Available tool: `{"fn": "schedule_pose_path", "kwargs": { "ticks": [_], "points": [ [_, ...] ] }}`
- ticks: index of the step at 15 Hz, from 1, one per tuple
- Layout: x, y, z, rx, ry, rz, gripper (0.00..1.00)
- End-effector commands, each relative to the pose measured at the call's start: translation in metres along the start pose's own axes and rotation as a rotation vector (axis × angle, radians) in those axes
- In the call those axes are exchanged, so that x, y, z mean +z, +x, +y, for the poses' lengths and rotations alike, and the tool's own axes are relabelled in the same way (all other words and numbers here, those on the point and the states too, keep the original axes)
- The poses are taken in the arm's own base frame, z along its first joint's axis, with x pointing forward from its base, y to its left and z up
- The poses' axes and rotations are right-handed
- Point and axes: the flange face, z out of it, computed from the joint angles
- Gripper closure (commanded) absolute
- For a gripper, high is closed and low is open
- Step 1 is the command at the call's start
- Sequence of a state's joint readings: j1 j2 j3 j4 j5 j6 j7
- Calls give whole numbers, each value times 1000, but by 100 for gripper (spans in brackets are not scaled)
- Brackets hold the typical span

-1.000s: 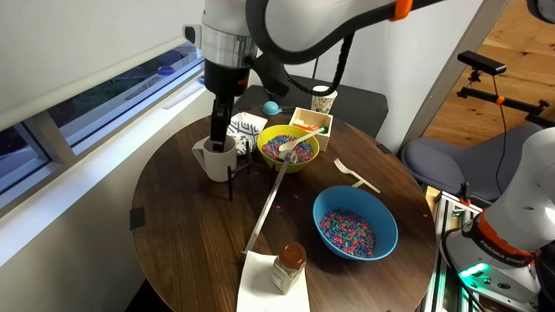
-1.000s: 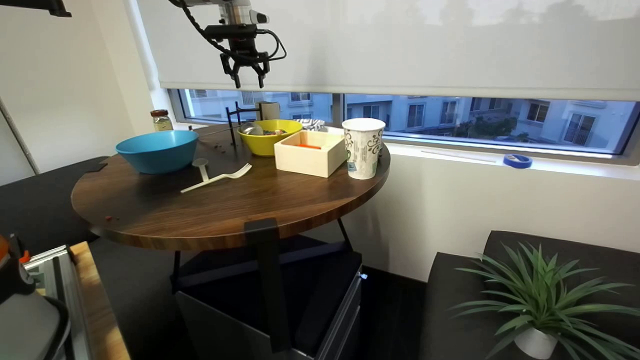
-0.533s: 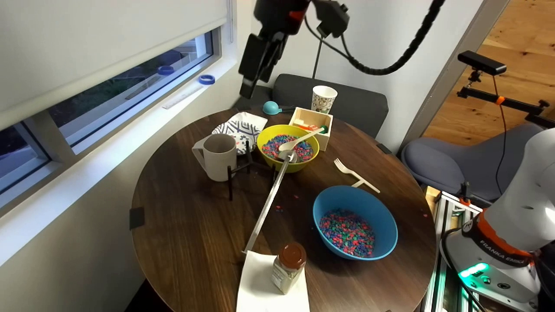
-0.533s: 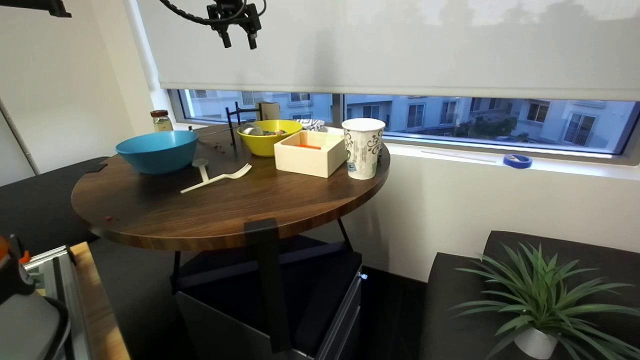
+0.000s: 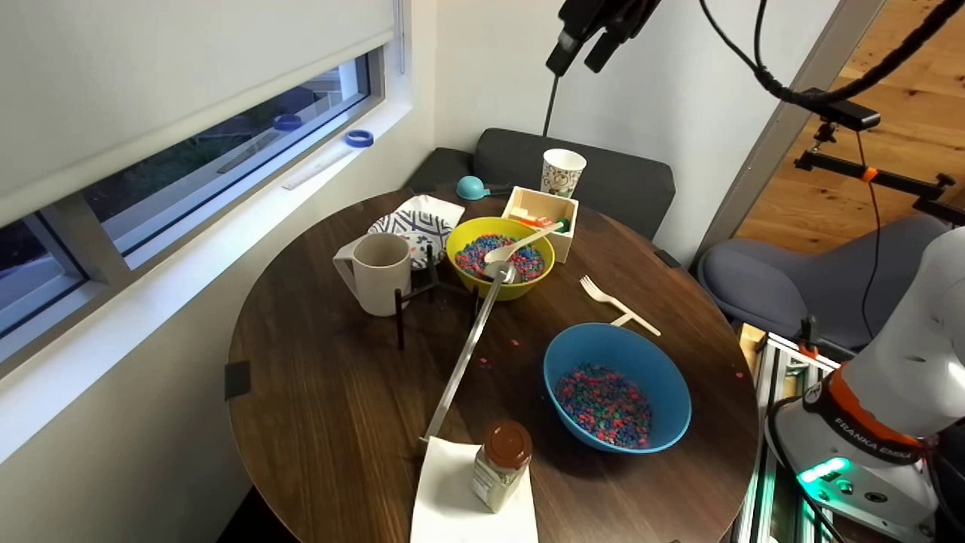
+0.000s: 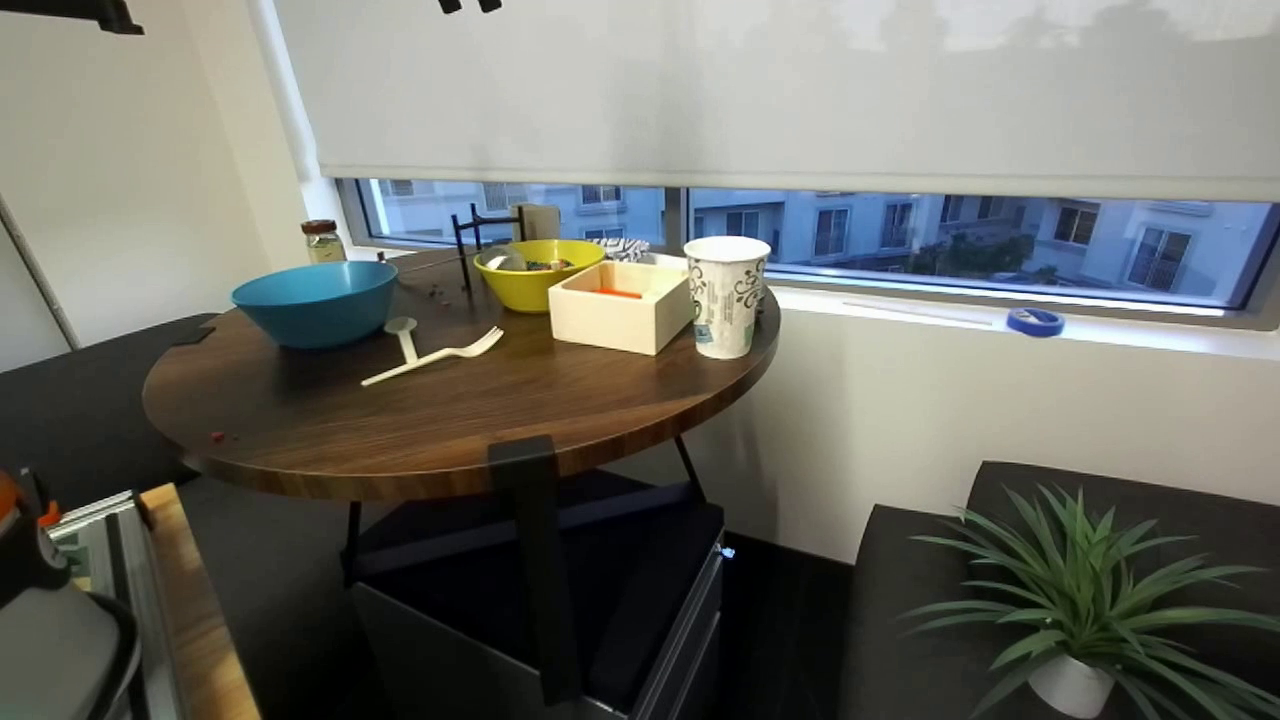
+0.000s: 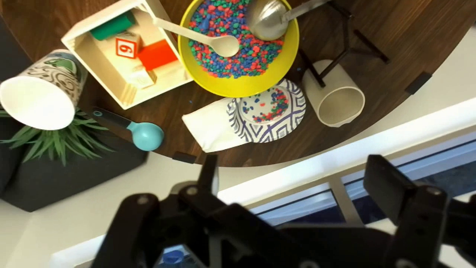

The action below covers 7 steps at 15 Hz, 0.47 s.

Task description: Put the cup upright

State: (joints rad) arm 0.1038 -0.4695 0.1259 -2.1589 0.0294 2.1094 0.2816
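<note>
The cream-white cup [image 5: 383, 279] stands upright on the round wooden table [image 5: 317, 392], mouth up, with its handle towards the window in an exterior view. It also shows in the wrist view [image 7: 327, 85], with its open mouth visible, beside a thin black stand. In an exterior view the cup [image 6: 541, 222] is partly hidden behind the stand and yellow bowl. My gripper [image 5: 580, 63] is open and empty, high above the far side of the table, well apart from the cup. Only its fingertips [image 6: 470, 5] show at the top of an exterior view. Its open fingers [image 7: 292, 169] show in the wrist view.
The black stand [image 5: 401, 320] touches or nearly touches the cup. Near it are a yellow bowl [image 5: 462, 279] with a ladle, a patterned plate [image 7: 293, 123], a wooden box [image 5: 562, 245], a paper cup [image 5: 562, 173], a blue bowl [image 5: 663, 392] and a jar [image 5: 501, 467].
My gripper was over the cup's mouth in an exterior view one second ago. It has since risen and moved away, towards the right in that view. The cup has not moved.
</note>
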Motion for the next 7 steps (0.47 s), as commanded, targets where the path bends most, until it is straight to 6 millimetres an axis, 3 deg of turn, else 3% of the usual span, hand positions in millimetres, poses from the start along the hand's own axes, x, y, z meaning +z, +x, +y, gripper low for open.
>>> {"fn": "schedule_pose_path", "kwargs": {
  "ticks": [1, 7],
  "points": [
    [-8, -5, 6, 14, -2, 11, 0],
    [-6, -13, 8, 26, -5, 6, 0]
  ]
}}
